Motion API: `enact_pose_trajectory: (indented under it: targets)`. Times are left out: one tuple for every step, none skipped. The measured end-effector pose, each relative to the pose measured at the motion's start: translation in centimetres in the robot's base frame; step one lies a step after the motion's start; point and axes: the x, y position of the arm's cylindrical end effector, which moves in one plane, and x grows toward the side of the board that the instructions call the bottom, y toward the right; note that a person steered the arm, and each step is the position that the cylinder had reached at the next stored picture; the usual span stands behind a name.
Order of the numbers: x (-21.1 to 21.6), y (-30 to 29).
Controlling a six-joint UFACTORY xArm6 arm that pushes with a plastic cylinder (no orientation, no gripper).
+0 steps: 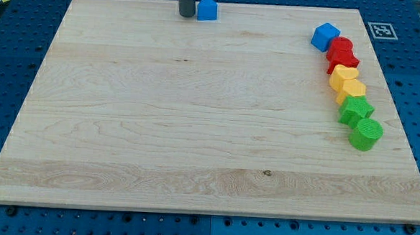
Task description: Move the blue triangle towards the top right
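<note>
Rod's tip (186, 15) sits at the top edge of the wooden board (195, 131), upper middle of the frame, touching or just beside the left face of the blue triangle (207, 8); the arm carries no jaws, only the bare rod, and it has hold of nothing. Along the right side of the frame a curved line of blocks runs downward, each touching the next: blue cube (325, 36), two red blocks (341, 55), two yellow blocks (347, 81), green block (355, 109), green cylinder (365, 133). A printed marker tag (381, 29) lies off the board's upper right corner.
</note>
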Motion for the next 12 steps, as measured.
enact_pose_trajectory:
  targets:
    - [-0.1, -0.1]
    - [-0.1, -2.0]
    - [-0.1, -5.3]
    - [-1.1, -6.3]
    - [-2.0, -6.9]
    - [-3.2, -7.2]
    - [-3.5, -7.0]
    - [-3.6, -6.7]
    - [-3.5, -5.8]
    - [-3.5, -4.3]
    - [-3.4, -3.0]
    - [-3.4, -0.2]
